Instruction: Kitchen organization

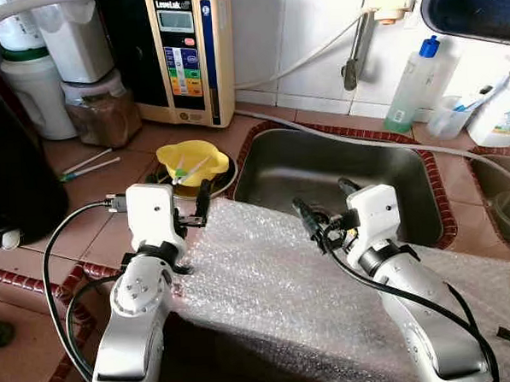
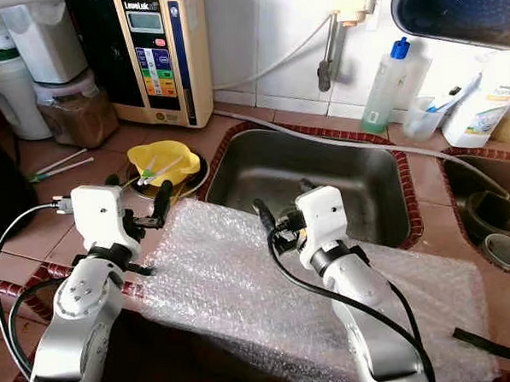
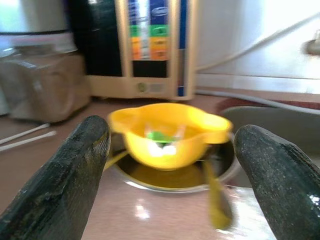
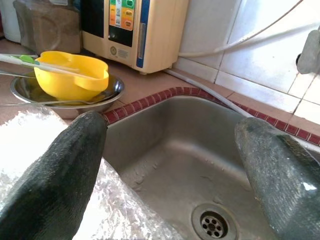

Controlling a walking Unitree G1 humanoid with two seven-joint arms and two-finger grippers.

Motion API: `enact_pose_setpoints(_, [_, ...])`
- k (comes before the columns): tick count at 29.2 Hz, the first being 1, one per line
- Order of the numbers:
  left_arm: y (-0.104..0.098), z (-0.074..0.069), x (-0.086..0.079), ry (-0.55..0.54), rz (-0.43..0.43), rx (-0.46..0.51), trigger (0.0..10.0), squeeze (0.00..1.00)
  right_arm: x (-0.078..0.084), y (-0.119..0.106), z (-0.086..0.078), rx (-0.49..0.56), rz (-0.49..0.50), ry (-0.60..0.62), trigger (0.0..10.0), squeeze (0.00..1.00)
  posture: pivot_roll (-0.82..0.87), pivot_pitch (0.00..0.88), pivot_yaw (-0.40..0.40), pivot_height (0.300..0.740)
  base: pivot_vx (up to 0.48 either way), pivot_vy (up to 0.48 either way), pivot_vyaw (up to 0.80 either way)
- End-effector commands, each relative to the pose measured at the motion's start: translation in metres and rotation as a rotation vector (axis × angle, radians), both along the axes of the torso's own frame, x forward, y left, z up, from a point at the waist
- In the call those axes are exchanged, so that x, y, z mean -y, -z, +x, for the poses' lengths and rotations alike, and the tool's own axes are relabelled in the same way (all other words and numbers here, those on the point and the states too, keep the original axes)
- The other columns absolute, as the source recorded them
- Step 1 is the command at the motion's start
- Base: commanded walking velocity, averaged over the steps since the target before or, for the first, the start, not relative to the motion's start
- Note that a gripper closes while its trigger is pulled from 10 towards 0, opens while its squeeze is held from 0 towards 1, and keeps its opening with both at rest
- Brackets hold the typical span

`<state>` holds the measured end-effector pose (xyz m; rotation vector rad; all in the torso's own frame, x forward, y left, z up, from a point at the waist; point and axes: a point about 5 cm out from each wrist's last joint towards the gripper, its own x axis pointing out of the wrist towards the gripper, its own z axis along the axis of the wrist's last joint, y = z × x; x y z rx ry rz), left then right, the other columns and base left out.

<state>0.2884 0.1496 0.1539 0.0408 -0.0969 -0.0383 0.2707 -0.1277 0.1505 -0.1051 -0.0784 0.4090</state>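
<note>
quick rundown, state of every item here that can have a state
left end effector: open, empty, aimed at the yellow bowl
right end effector: open, empty, over the sink's near edge
yellow bowl: upright, sitting in a metal bowl, utensils inside
sink: dry-looking, no dishes inside
bubble wrap: spread flat on the counter edge
clear bottle: upright, blue cap on

bowl [image 1: 192, 157]: yellow
sink [image 1: 339, 165]: steel grey
sink rim tiles [image 1: 444, 207]: dark red
bubble wrap [image 1: 277, 284]: clear, dotted
bottle cap [image 1: 430, 46]: blue
fingers [image 4: 55, 185]: black
</note>
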Motion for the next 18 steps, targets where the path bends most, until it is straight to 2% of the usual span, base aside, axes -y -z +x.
enact_pose_setpoints(1, [0.000,0.003,-0.005,-0.036,0.008,-0.004,10.0,0.00,0.000,-0.002,-0.001,0.009,-0.012,-0.010,10.0,0.00,0.06,0.000,-0.020,0.740,0.000,0.000,0.00])
enact_pose_setpoints(7, [0.009,0.000,-0.010,-0.059,0.011,-0.054,10.0,0.00,0.005,0.001,-0.007,0.023,-0.048,-0.001,10.0,0.00,0.06,0.000,-0.014,0.740,0.000,0.000,0.00])
enact_pose_setpoints(11, [0.021,-0.010,-0.008,0.004,0.027,-0.110,10.0,0.00,0.022,0.005,-0.016,0.010,-0.050,0.041,10.0,0.00,0.06,0.000,-0.006,0.740,0.000,0.000,0.00])
enact_pose_setpoints(14, [0.025,-0.017,-0.011,0.013,0.033,-0.129,10.0,0.00,0.034,0.006,-0.020,-0.001,-0.055,0.073,10.0,0.00,0.06,0.000,0.001,0.740,0.000,0.000,0.00])
enact_pose_setpoints(18, [0.034,-0.025,-0.014,0.021,0.051,-0.166,10.0,0.00,0.038,0.009,-0.023,-0.009,-0.056,0.087,10.0,0.00,0.06,0.000,0.005,0.740,0.000,0.000,0.00])
